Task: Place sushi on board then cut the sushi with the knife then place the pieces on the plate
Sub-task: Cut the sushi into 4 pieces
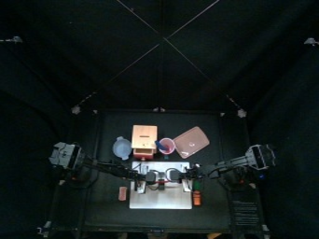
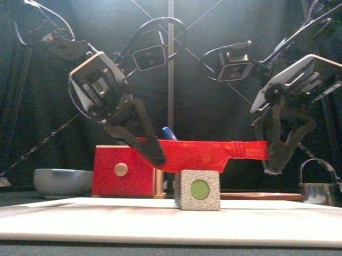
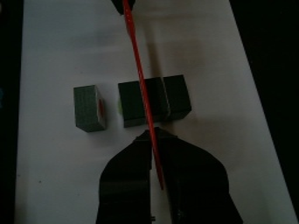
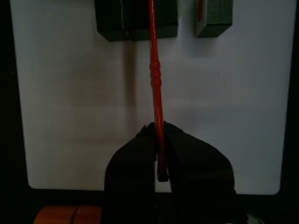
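Observation:
A red toy knife (image 2: 201, 155) hangs level over the white cutting board (image 2: 80, 215), held at both ends. My left gripper (image 2: 150, 152) is shut on one end and my right gripper (image 2: 277, 160) on the other. Under the blade the dark green sushi roll (image 2: 199, 189) stands on the board. In the left wrist view the knife (image 3: 138, 70) runs from my left gripper (image 3: 155, 140) across the larger sushi block (image 3: 152, 98), with one cut piece (image 3: 87, 107) apart beside it. From my right gripper (image 4: 158, 144) the knife (image 4: 155, 70) reaches the roll (image 4: 135, 17). Whether blade and roll touch is unclear.
Behind the board stand the wooden box (image 1: 145, 140) with its red drawer front (image 2: 120, 170), the blue-grey bowl (image 2: 60, 180), the red cup (image 1: 166, 145) and the pink tray (image 1: 191, 140). The metal cutter (image 2: 317, 190) is at the right. An orange toy (image 4: 65, 214) lies off the board's edge.

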`<move>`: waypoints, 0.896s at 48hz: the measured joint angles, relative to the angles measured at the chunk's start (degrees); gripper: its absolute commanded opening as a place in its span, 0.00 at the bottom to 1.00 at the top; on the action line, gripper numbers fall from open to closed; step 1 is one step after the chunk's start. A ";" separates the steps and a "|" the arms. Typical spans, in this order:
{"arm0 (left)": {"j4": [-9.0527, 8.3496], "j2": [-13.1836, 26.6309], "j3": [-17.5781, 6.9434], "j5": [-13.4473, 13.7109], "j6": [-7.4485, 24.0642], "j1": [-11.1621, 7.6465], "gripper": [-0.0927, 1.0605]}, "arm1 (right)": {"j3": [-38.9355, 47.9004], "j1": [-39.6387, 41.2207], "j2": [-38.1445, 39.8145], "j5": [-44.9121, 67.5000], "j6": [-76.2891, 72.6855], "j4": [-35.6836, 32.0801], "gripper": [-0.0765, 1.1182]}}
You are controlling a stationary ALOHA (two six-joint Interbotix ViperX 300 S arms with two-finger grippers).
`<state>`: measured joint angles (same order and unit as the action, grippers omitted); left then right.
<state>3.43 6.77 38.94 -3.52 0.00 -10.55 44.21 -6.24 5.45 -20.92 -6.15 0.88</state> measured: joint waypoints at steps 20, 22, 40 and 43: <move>-0.09 -0.70 0.00 0.09 0.00 0.00 0.46 | -0.70 0.18 -0.09 -0.35 0.09 -0.44 0.35; 0.00 -0.97 0.00 0.09 0.00 -0.09 0.46 | -0.70 0.18 0.09 -0.35 0.09 -0.70 0.35; -0.09 -1.41 0.00 0.18 0.00 0.26 0.46 | -0.70 0.44 0.44 -0.44 0.00 -1.32 0.35; -0.09 -1.41 0.00 0.18 0.00 0.26 0.46 | -0.70 0.44 0.53 -0.35 0.09 -1.41 0.35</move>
<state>3.34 5.36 38.94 -3.34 0.00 -10.28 43.51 -5.80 5.98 -21.27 -6.06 -0.53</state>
